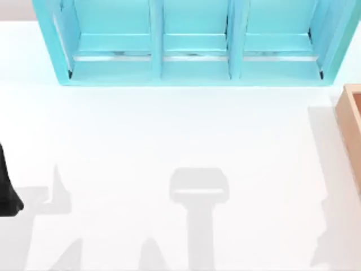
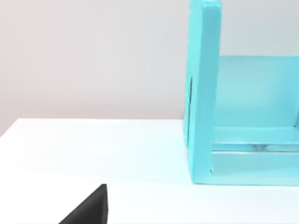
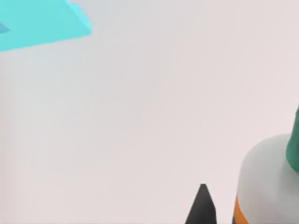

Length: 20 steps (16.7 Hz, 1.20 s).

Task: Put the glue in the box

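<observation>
**Glue at right gripper, box waiting at table's right edge**

The glue (image 3: pixel 264 182) appears in the right wrist view — white shoulder, green cap, a sliver of orange label — sitting directly beside a dark fingertip (image 3: pixel 202 207) of the right gripper. Whether the fingers are clamped on the bottle or merely alongside it cannot be told; its closeness to the wrist camera suggests it is at or within the grasp.

The box (image 1: pixel 351 127), tan and thick-walled, stands at the right edge of the white table (image 1: pixel 169 135), partly cut off. That placement favours the right arm for delivery.

The turquoise shelf unit (image 1: pixel 192 45) occupies the far side, three bays open toward the near side. It is not the target.

The left arm (image 1: pixel 7 192) sits at the far left edge — judged parked. A dark finger edge (image 2: pixel 88 210) shows in its wrist view; its opening cannot be told.

Judged step: carry the bottle rightward over the box wall.
</observation>
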Available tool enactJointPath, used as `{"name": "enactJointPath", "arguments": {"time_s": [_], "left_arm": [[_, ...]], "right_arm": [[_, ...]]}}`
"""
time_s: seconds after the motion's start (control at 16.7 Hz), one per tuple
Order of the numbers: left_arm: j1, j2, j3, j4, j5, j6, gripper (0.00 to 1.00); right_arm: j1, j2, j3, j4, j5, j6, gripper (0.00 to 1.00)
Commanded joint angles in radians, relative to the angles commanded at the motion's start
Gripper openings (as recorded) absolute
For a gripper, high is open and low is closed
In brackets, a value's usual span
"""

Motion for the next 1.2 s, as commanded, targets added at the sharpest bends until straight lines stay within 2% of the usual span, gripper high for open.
{"name": "enactJointPath", "arguments": {"time_s": [0.72, 0.9, 1.2], "left_arm": [[0.0, 0.0, 0.0, 0.0, 0.0, 0.0, 1.0], [0.0, 0.0, 0.0, 0.0, 0.0, 0.0, 1.0], [0.0, 0.0, 0.0, 0.0, 0.0, 0.0, 1.0]], "right_arm": [[0.064, -0.288, 0.615, -0.438, 0.001, 0.657, 0.0], [0.063, -0.329, 0.663, -0.497, -0.008, 0.74, 0.0], [0.063, -0.33, 0.664, -0.499, -0.008, 0.742, 0.0]]}}
